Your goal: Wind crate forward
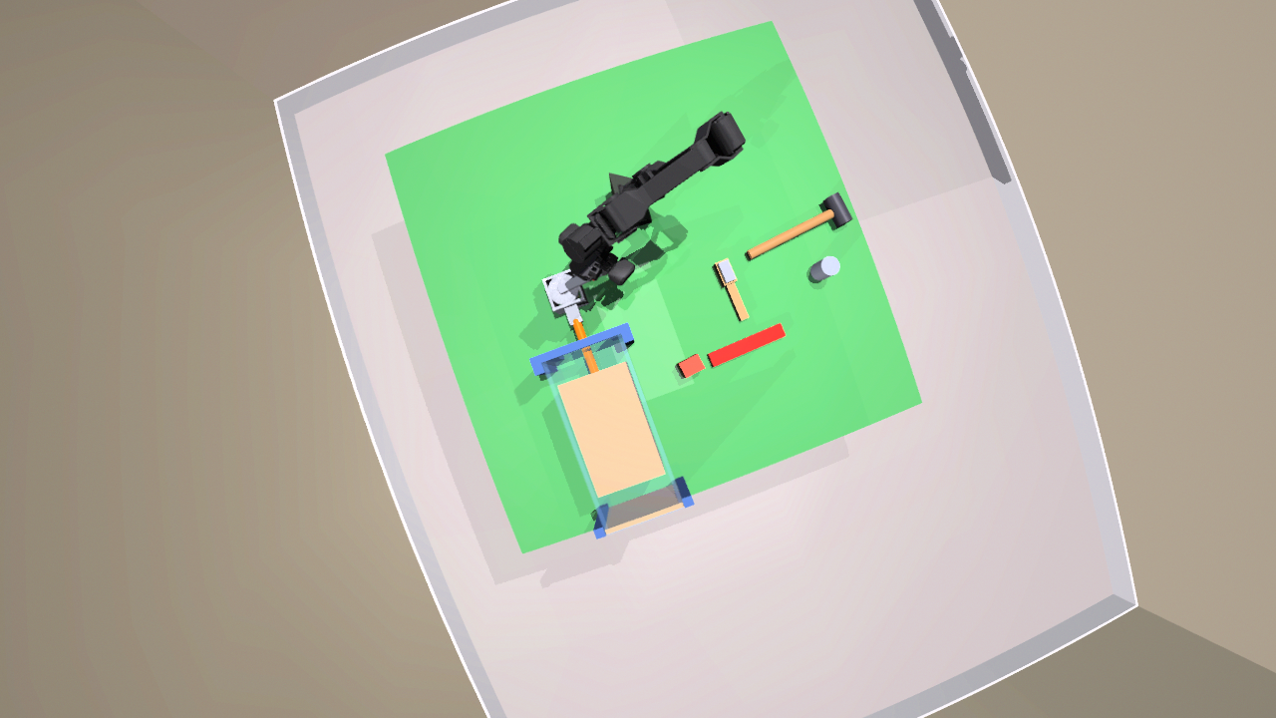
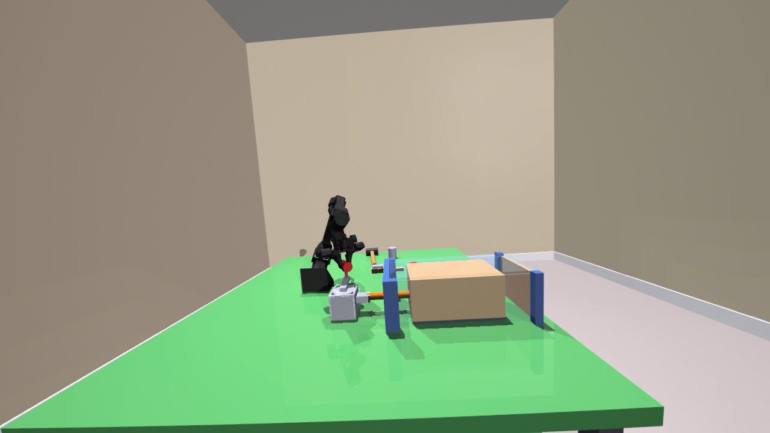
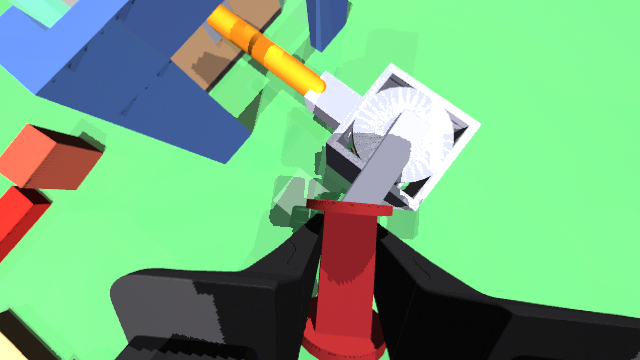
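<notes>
The tan crate sits flat in the clear-panelled cubby, a small gap behind the blue frame at the mouth. An orange strap runs through the frame to the grey winch. The winch handle's grey arm lies across the winch top; its key is hidden below. My gripper is shut on the handle's upright red grip, beside the winch on the arm's side.
A small red block and a long red bar lie beside the cubby. Farther off are a short wooden-handled tool, a mallet and a grey cylinder. The blue frame stands close to the winch.
</notes>
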### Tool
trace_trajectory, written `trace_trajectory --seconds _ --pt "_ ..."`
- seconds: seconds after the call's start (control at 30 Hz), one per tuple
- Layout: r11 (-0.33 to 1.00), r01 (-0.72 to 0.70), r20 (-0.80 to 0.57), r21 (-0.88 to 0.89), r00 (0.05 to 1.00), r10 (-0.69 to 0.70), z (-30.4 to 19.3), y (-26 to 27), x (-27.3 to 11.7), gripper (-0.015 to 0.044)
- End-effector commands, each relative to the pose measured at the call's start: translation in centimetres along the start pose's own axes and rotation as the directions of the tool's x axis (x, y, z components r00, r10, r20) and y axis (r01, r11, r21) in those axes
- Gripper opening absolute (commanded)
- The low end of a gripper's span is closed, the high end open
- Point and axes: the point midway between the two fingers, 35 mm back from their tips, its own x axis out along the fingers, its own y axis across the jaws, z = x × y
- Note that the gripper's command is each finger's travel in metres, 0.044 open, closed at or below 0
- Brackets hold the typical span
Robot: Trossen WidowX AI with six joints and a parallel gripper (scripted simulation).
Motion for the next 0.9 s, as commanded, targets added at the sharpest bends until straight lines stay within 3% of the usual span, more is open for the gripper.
trace_trajectory --seconds 0.0,0.87 --pt "0.999 0.038 -0.014 0.032 0.999 -0.037 -0.8 -1.9 -0.2 0.0" --pt "0.999 0.04 -0.014 0.032 0.999 -0.04 -1.1 -5.3 -0.4 0.0"
